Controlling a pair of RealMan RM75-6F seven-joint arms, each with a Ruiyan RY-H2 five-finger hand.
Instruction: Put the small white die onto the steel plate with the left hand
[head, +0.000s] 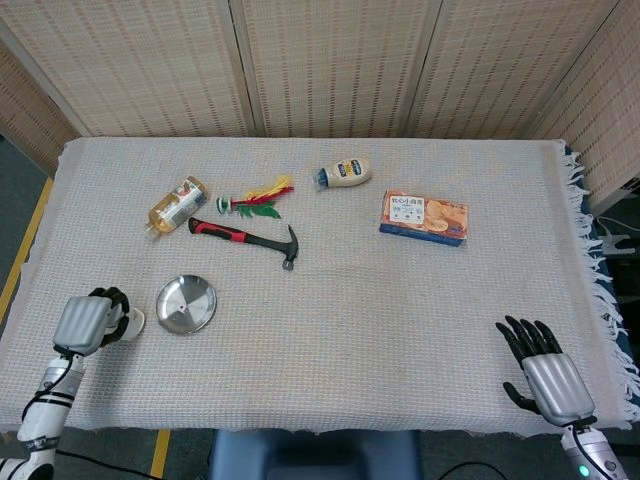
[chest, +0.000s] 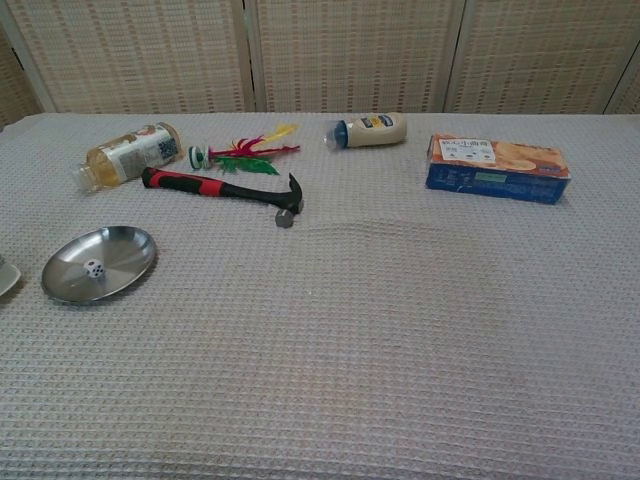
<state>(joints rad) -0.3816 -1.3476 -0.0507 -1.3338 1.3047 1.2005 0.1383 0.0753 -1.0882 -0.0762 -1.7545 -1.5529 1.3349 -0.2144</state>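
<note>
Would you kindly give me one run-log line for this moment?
die: on steel plate | left hand: off plate, fingers curled | right hand: open, idle | step: placed

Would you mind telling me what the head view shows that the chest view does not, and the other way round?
Only the head view shows the left hand, fingers curled, on the cloth left of the steel plate, and the right hand, fingers spread, near the table's right corner. Only the chest view shows the small white die lying in the plate. Both show the plate, hammer, bottle, feathered shuttlecock, mayonnaise bottle and blue box.
</note>
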